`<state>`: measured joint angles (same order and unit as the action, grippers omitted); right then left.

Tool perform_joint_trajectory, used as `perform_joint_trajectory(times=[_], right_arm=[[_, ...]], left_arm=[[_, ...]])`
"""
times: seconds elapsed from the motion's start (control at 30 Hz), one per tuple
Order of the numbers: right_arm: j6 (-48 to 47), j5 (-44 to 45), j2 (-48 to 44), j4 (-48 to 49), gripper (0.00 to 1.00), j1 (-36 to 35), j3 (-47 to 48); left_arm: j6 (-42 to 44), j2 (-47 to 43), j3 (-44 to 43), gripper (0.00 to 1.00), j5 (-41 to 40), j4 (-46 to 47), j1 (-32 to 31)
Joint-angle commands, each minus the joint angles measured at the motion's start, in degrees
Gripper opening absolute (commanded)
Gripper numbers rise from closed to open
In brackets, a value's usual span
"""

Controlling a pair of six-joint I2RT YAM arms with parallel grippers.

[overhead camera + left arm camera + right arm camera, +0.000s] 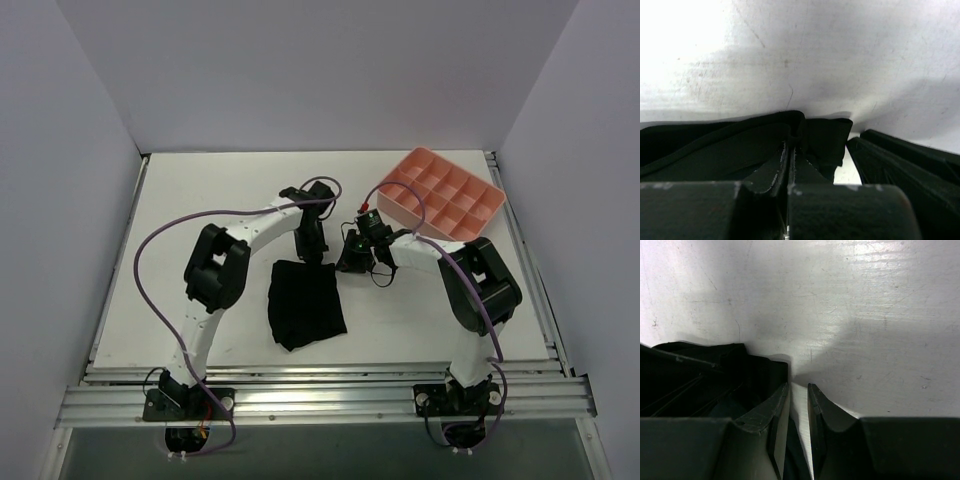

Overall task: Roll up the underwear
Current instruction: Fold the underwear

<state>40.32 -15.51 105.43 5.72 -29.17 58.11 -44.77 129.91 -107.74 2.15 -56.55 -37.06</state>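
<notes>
Left gripper pinching the underwear's far edge

The underwear (305, 305) lies flat on the white surface (200, 200), just toward 6 o'clock from its middle. The left gripper (312, 250) sits at the garment's 12 o'clock edge, its fingers (775, 167) pressed together on a bunched fold of black fabric. The right gripper (355, 262) rests at the garment's 2 o'clock corner, its jaws slightly apart with bare surface showing between the tips and the fabric just beside one finger. A pink compartment tray (400, 210) stands at 1 o'clock.
</notes>
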Motion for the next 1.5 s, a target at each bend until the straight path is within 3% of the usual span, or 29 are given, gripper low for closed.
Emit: perform_joint_trajectory(times=[0.0,0.43,0.7,0.97,1.17,1.47], right_arm=[[-0.6,-0.2,-1.8,-1.1,0.18,0.3,-0.8],[0.3,-0.5,-1.0,0.0,0.18,0.1,-1.1],[0.6,-0.7,-1.9,0.3,0.19,0.3,-1.3],[1.0,-2.0,-5.6,1.7,0.32,0.4,-3.3],[2.2,-1.5,-6.8,0.7,0.33,0.6,-2.6],[4.2,-3.2,-6.6,1.8,0.34,1.0,-1.2]], left_arm=[[0.9,-5.4,1.1,0.02,0.5,0.7,-0.6],[1.4,-9.8,8.5,0.02,7.6,12.3,-2.1],[1.5,-6.5,8.7,0.03,8.0,11.9,-2.4],[1.7,-5.5,8.2,0.18,8.0,11.8,-2.3],[2.1,-5.5,7.7,0.27,8.0,11.6,-2.3],[2.9,-6.5,8.4,0.32,7.8,11.6,-2.0]])
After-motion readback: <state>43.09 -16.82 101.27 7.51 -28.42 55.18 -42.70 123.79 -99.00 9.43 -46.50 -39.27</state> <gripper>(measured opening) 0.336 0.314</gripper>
